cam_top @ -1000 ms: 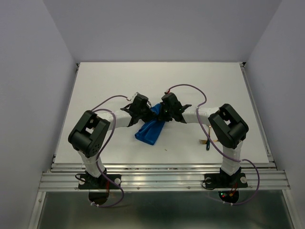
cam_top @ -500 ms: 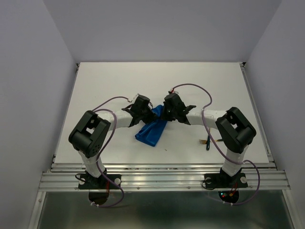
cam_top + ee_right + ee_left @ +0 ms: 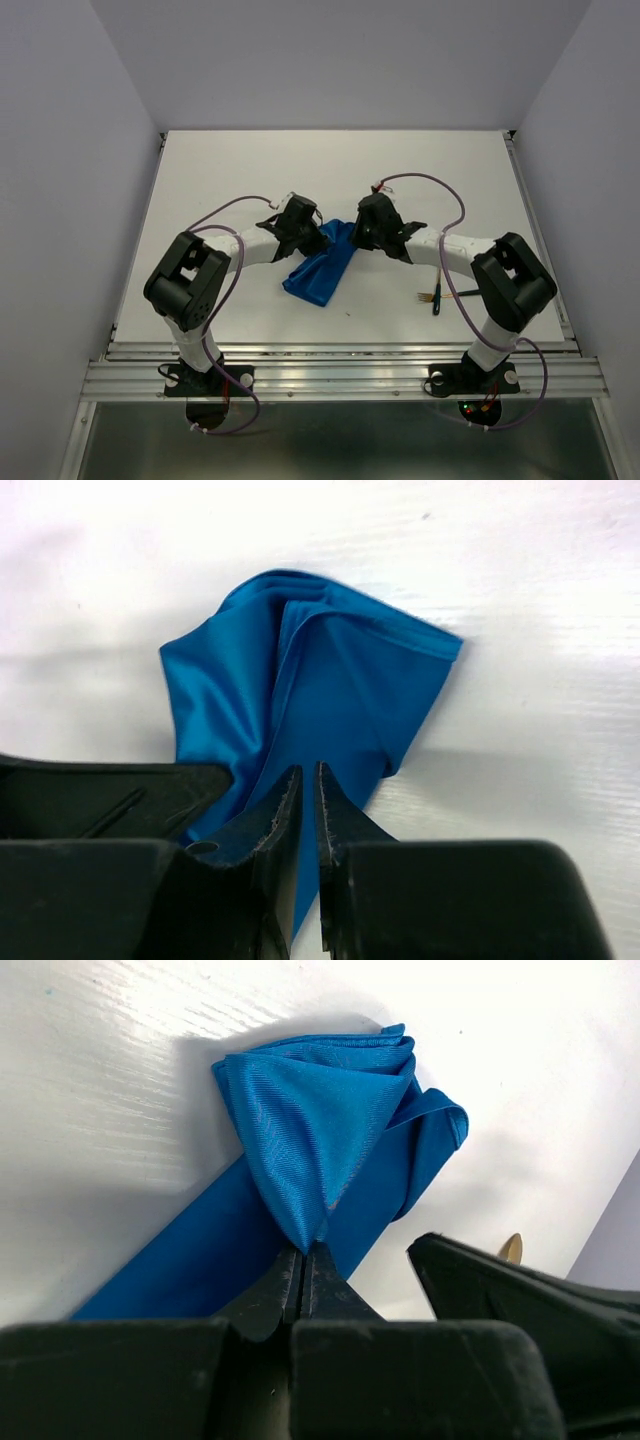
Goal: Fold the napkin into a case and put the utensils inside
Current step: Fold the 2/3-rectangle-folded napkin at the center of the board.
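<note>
Centre of the top view: one napkin (image 3: pixel 320 270), a folded strip, long axis lower left to upper right; two utensils (image 3: pixel 436 298) lie lower right, apart from it. My left gripper (image 3: pixel 303 1257) pinches its upper end tight; my right gripper (image 3: pixel 308 780) stands a crack apart over the cloth.

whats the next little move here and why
Probably open the right gripper wider and back it off the napkin: its jaws stand only a slit apart at the cloth's edge, while the left gripper pinches the folded corner shut and can hold the fold.
</note>
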`<action>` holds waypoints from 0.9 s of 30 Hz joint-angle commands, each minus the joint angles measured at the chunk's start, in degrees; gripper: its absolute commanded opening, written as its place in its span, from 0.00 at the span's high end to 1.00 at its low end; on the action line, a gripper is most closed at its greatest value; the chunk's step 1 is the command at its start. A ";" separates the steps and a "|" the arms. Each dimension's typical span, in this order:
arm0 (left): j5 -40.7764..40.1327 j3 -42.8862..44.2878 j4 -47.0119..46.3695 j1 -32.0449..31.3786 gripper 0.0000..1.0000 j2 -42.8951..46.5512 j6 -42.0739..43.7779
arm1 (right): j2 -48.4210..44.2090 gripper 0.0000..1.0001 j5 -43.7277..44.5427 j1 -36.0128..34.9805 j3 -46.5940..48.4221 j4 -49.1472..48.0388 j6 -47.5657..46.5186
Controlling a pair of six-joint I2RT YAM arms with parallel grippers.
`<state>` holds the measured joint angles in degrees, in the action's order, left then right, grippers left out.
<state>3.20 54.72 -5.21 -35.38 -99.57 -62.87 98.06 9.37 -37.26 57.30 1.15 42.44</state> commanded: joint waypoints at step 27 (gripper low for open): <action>-5.13 16.02 10.57 -3.29 1.00 -2.64 15.67 | 12.24 0.86 -7.25 7.55 9.85 1.58 -4.20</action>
<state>-0.36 64.99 2.92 -37.10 -100.44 -52.75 109.40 3.14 -29.43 65.41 2.55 38.20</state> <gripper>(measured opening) 0.037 0.139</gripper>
